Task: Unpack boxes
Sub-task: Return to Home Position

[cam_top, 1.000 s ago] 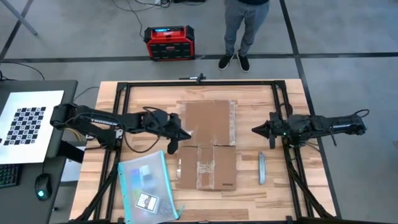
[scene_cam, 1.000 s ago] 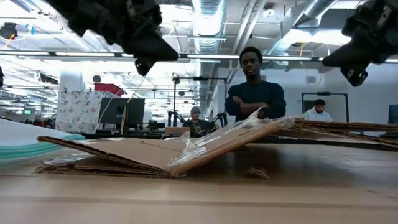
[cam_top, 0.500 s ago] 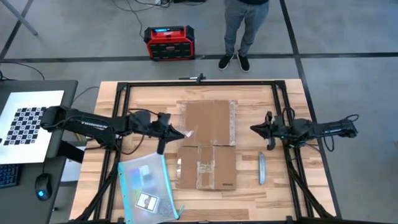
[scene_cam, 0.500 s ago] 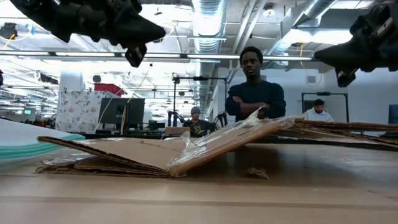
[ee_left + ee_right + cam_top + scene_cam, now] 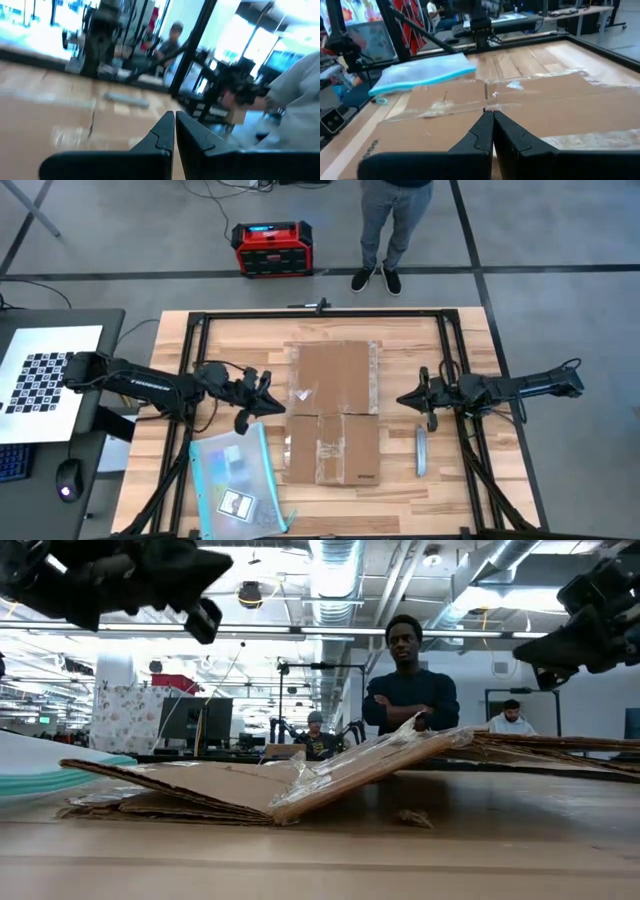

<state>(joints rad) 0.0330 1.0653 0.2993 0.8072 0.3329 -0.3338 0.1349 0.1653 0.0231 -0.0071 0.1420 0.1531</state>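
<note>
Box (image 5: 332, 410) lay flat mid-counter (image 5: 230, 340), left hand (image 5: 262, 394) and right hand (image 5: 405, 398) closed, empty, flanking it; homing needed a lift clear of the propped flap (image 5: 370, 765).

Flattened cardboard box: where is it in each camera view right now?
High view: cardboard box at the centre.
Low view: box across the middle, one panel tilted up.
Left wrist view: blurred brown surface, probably the box.
Right wrist view: box fills the middle.
Shared landmark: teal-edged pouch, beside it in high, low, right wrist views.
</note>
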